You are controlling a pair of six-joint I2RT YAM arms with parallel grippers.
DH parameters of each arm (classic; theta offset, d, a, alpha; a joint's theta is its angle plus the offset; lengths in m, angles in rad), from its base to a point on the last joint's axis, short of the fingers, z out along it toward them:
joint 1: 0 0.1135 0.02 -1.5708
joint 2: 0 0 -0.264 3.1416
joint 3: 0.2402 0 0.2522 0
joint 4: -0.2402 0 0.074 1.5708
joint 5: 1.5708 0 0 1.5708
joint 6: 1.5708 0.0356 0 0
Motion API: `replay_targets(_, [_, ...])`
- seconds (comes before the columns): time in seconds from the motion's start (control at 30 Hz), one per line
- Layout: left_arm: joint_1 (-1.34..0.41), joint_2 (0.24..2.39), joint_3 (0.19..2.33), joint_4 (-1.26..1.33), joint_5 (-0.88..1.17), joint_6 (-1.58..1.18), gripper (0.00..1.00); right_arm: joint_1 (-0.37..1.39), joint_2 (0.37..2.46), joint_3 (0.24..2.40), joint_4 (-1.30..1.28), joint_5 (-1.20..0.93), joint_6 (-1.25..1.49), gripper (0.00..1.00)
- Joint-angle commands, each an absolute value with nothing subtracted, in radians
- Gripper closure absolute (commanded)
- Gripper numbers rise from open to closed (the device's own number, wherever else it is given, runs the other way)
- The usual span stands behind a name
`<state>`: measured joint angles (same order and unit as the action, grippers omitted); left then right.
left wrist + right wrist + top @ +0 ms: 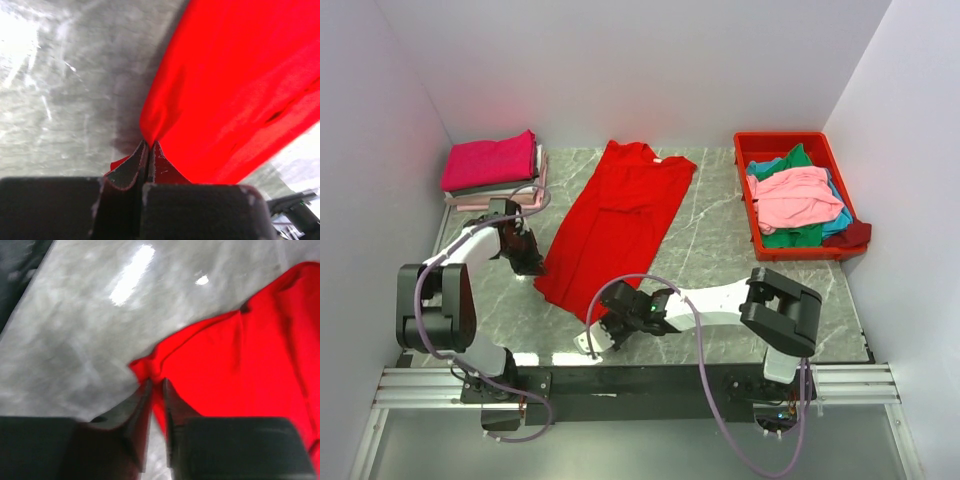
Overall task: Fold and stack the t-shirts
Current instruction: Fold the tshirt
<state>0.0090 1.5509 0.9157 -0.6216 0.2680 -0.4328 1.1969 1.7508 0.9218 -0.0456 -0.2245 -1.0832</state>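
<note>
A large bright red t-shirt [620, 215] lies folded lengthwise on the marble table, collar toward the back wall. My left gripper [532, 265] is at its near left hem corner. In the left wrist view the gripper [150, 144] is shut on a pinch of the red cloth [230, 90]. My right gripper [603, 322] is at the near right hem corner. The right wrist view is blurred, but the gripper [156, 381] has its jaws narrowed with a fold of the red cloth [235, 370] between the tips.
A stack of folded t-shirts [492, 165], magenta on top, sits at the back left. At the back right a red bin [785, 140] holds crumpled pink [798, 195], green and teal shirts. White walls enclose the table on three sides.
</note>
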Motion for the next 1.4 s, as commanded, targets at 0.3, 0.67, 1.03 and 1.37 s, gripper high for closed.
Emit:
replay_targets(0.3, [-0.162, 1.367, 0.822, -0.646, 0.429, -0.560, 0.99, 1.200, 1.403, 0.697, -0.420, -0.371, -1.281, 1.00])
replay_targets(0.67, [-0.598, 1.191, 0.525, -0.362, 0.420, -0.972, 0.99, 1.187, 1.054, 0.457, -0.673, -0.292, -1.318, 0.93])
replay_targets(1.03, [-0.680, 1.011, 0.690, -0.647, 0.006, -0.956, 0.27, 0.895, 0.874, 0.564, -0.658, -0.196, -1.168, 0.45])
replay_targets(1.37, [-0.238, 1.531, 1.094, -0.226, 0.103, -0.528, 0.28, 0.327, 1.268, 1.033, -0.509, -0.674, -0.600, 0.48])
